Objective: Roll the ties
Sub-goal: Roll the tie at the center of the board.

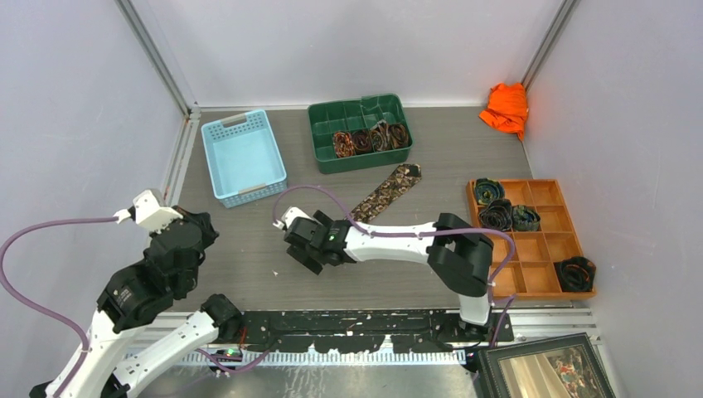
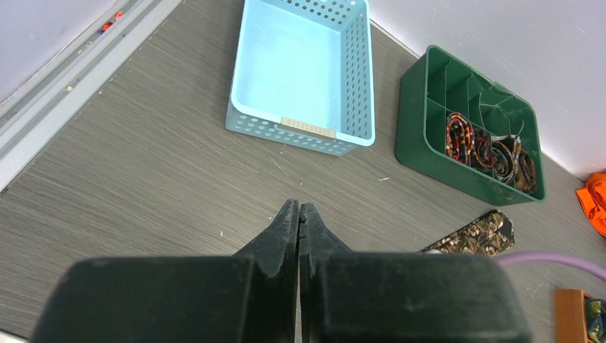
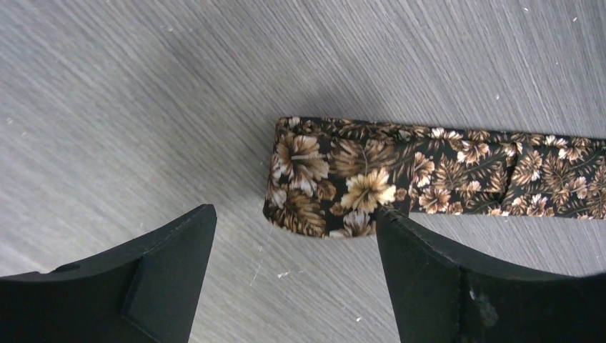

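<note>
Right end effector [image 3: 294, 213] spread over tie [image 3: 429, 175]; left end effector [image 2: 299, 211] pinched together.

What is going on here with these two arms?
The right end effector is open over one end of a tie that lies flat on the table. The left end effector is shut and holds nothing, near the basket. Rolled ties sit in the green tray and the wooden tray.

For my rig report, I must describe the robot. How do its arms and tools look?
The left arm and right arm have white links and black joints. A purple cable loops along each. The left tool and right tool are black, each with two wedge-shaped fingers.
</note>
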{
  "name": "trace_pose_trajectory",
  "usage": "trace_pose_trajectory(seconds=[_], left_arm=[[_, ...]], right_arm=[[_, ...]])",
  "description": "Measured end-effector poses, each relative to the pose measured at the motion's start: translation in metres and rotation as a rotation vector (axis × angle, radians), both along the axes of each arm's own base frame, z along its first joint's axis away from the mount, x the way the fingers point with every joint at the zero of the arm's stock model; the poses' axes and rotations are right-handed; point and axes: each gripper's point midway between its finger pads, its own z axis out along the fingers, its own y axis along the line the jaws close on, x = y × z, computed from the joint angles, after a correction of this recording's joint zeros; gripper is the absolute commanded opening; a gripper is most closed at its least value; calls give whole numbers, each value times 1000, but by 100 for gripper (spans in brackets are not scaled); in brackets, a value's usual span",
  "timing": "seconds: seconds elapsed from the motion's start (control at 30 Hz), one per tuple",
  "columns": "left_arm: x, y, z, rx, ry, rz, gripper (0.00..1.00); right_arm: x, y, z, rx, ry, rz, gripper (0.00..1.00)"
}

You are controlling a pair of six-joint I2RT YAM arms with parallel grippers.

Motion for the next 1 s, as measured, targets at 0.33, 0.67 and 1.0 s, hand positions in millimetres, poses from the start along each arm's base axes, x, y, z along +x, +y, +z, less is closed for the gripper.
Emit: trace_pose_trajectory(seconds=[0.33, 0.67, 1.0], left_arm=[[-1, 2, -4, 11, 7, 6, 0], [-2, 3, -9, 25, 21, 10, 0], [1, 2, -13, 49, 43, 15, 0]], right_arm=[[14, 10, -15, -37, -51, 15, 87], [31, 2, -31, -58, -26, -33, 68], [53, -12, -36, -10, 67, -124, 40]])
